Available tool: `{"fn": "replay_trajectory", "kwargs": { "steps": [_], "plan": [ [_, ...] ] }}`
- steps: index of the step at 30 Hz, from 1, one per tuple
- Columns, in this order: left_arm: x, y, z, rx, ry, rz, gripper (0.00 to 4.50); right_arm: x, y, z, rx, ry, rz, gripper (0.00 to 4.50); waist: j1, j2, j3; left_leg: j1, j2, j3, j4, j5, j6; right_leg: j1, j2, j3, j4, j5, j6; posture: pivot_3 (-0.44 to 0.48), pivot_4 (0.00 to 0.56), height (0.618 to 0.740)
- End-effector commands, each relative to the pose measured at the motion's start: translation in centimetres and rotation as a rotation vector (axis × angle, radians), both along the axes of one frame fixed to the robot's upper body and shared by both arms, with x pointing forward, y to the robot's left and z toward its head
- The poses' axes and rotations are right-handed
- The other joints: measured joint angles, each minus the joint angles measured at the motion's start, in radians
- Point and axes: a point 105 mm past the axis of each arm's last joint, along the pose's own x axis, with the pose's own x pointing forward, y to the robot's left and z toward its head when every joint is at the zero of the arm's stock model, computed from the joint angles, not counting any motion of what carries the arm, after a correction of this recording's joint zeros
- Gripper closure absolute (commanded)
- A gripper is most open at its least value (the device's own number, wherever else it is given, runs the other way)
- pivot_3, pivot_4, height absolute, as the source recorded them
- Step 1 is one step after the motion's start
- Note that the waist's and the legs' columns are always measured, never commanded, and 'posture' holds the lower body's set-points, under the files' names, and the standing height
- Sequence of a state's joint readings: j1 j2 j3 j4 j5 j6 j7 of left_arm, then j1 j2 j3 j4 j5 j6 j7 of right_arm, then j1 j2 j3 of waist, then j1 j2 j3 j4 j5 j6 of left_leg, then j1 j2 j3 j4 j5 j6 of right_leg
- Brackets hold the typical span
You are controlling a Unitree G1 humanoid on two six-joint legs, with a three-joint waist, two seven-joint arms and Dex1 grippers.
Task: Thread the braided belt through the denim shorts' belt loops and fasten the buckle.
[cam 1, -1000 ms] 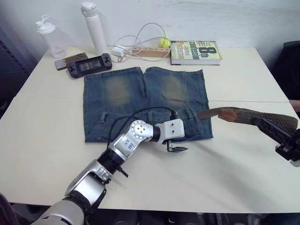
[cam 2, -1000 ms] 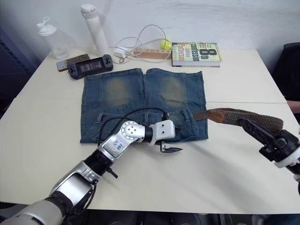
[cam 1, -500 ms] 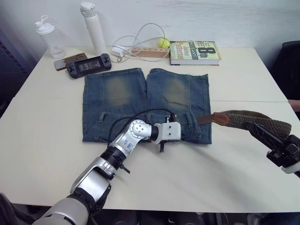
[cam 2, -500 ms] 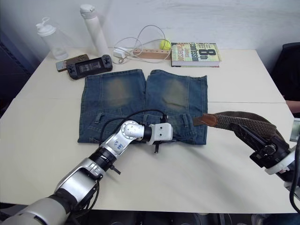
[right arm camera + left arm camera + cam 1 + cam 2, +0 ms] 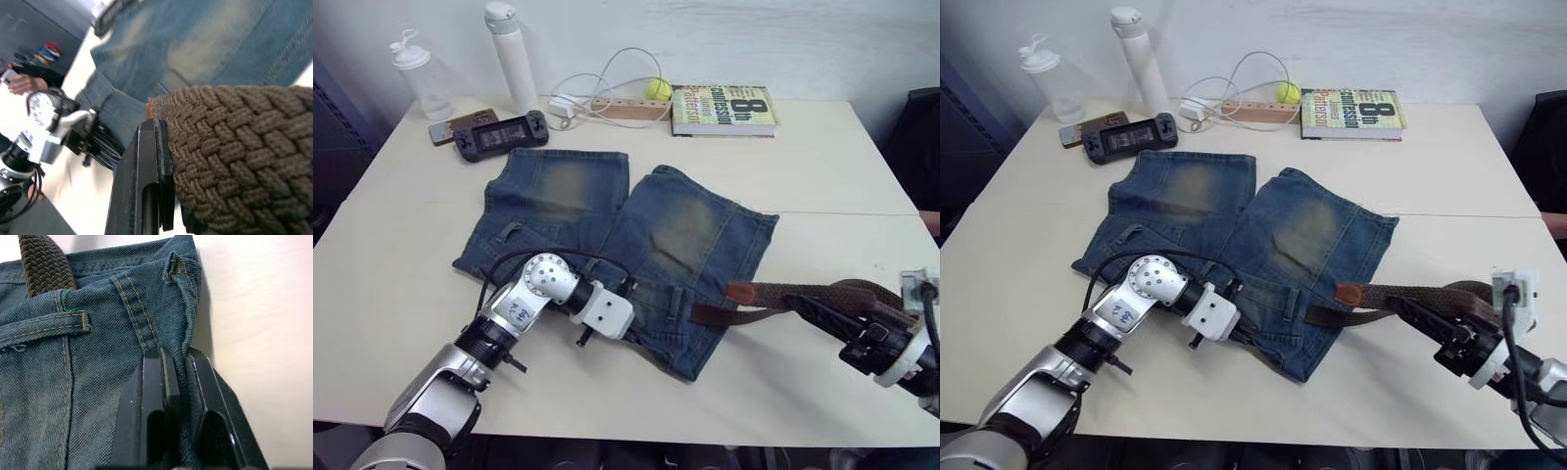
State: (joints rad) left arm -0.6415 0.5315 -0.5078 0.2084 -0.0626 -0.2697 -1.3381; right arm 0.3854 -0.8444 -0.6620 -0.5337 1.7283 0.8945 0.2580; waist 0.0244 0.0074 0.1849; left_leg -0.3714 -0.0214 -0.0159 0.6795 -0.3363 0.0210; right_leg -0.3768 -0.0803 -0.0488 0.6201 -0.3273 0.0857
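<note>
A: Concealed items, please.

B: The buckle cannot be located; the braided belt (image 5: pixel 803 294) runs back under the right hand (image 5: pixel 822 315), and its far end is covered there. In the right wrist view the weave overlaps one finger, so only the other finger (image 5: pixel 146 186) is visible.

A: And the left side?

B: The left hand (image 5: pixel 176 382) grips a fold of the denim shorts (image 5: pixel 685 235) at the near waistband edge; the cloth between its fingers is visible. The arm covers part of the waistband, so the belt loops there cannot be counted.

A: Anything cut off?

B: A dark object at the right edge, unidentifiable.
</note>
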Motion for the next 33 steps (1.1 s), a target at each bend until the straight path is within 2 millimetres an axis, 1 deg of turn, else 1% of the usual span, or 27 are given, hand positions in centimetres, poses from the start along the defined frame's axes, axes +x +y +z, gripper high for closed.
{"fn": "replay_trajectory", "kwargs": {
  "steps": [1,3,4,6,8,9,12,15,18,21,26,30,33],
  "plan": [
    [-1.4,1.1,1.0,0.002,0.130,0.008,3.32,0.7,0.7,0.4,-0.004,-0.008,0.002,4.50,-0.004,0.000,0.000,0.000,0.000,0.000,0.000,0.000,0.000,0.000,0.000,0.000,0.000,0.000,0.000,0.000,0.150,0.735],
    [-2.1,1.9,1.7,0.010,0.208,0.034,2.52,0.8,1.3,0.8,0.002,-0.019,0.026,4.50,-0.007,0.000,0.000,0.001,0.000,0.000,0.001,0.000,0.000,0.000,0.000,0.000,0.000,0.000,0.000,0.000,0.150,0.735],
    [-2.3,2.2,2.3,0.005,0.238,0.057,2.00,0.7,1.6,1.0,-0.005,-0.022,0.042,4.50,-0.006,0.000,0.000,0.001,0.000,0.000,0.000,0.000,0.000,0.000,0.000,0.000,0.001,0.000,0.000,0.000,0.150,0.735],
    [-2.6,3.0,4.0,-0.016,0.292,0.111,1.17,0.6,2.0,1.1,-0.039,-0.024,0.055,4.50,-0.004,0.001,0.001,0.001,0.000,-0.001,0.001,0.000,0.000,0.000,0.000,0.000,0.001,0.000,0.000,0.000,0.150,0.735],
    [-2.4,3.6,5.8,-0.064,0.319,0.179,0.20,0.6,2.5,0.9,-0.065,-0.009,0.072,4.50,-0.003,0.001,0.001,0.000,0.000,-0.001,0.001,0.000,0.000,0.000,0.000,0.000,0.000,0.000,0.000,0.000,0.150,0.735],
    [-2.3,3.8,6.4,-0.084,0.326,0.206,0.06,0.6,2.8,0.8,-0.056,0.005,0.075,4.50,-0.003,0.001,0.001,0.000,0.000,-0.001,0.001,0.000,0.000,0.000,0.000,0.000,0.000,0.000,0.000,0.000,0.150,0.735],
    [-1.2,4.8,7.9,-0.135,0.273,0.323,0.06,1.0,3.8,0.2,-0.034,0.075,0.073,4.50,-0.003,0.001,0.001,0.000,0.000,-0.001,0.001,0.000,0.000,0.000,0.000,0.000,0.000,0.000,0.000,0.000,0.150,0.735],
    [-0.5,5.2,8.5,-0.179,0.244,0.414,0.06,1.8,4.1,-0.6,0.008,0.141,0.026,4.50,-0.003,0.001,0.001,0.000,0.000,-0.001,0.001,0.000,0.000,0.000,0.000,0.000,0.000,0.000,0.000,0.000,0.150,0.735],
    [0.4,5.3,8.5,-0.209,0.201,0.505,0.06,1.8,4.6,-1.6,0.066,0.196,0.004,4.50,-0.002,0.000,0.002,0.000,0.000,-0.001,0.001,0.000,0.000,0.000,0.000,0.000,0.000,0.000,0.000,0.000,0.150,0.735],
    [1.0,5.3,7.8,-0.216,0.168,0.586,0.06,1.8,4.9,-2.5,0.109,0.233,-0.024,4.50,-0.001,0.000,0.002,0.000,0.000,-0.001,0.000,0.000,0.000,0.000,0.000,0.000,0.000,0.000,0.000,0.000,0.150,0.735],
    [0.4,4.6,7.3,-0.248,0.191,0.628,0.06,2.6,5.4,-3.5,0.139,0.274,-0.057,4.50,-0.002,0.000,0.002,0.000,0.000,-0.001,0.001,0.000,0.000,0.000,0.000,0.000,0.000,0.000,0.000,0.000,0.150,0.735],
    [0.0,4.6,7.0,-0.246,0.192,0.644,0.06,3.0,5.0,-4.6,0.126,0.310,-0.110,4.50,-0.003,0.000,0.002,0.000,0.000,-0.001,0.000,0.000,0.000,0.000,0.000,0.000,0.000,0.000,0.000,0.000,0.150,0.735],
    [0.1,4.6,7.0,-0.251,0.189,0.666,0.06,3.0,5.5,-4.9,0.119,0.317,-0.098,4.50,-0.002,0.000,0.002,0.000,0.000,-0.001,0.000,0.000,0.000,0.000,0.000,0.000,0.000,0.000,0.000,0.000,0.150,0.735]
  ]
}}
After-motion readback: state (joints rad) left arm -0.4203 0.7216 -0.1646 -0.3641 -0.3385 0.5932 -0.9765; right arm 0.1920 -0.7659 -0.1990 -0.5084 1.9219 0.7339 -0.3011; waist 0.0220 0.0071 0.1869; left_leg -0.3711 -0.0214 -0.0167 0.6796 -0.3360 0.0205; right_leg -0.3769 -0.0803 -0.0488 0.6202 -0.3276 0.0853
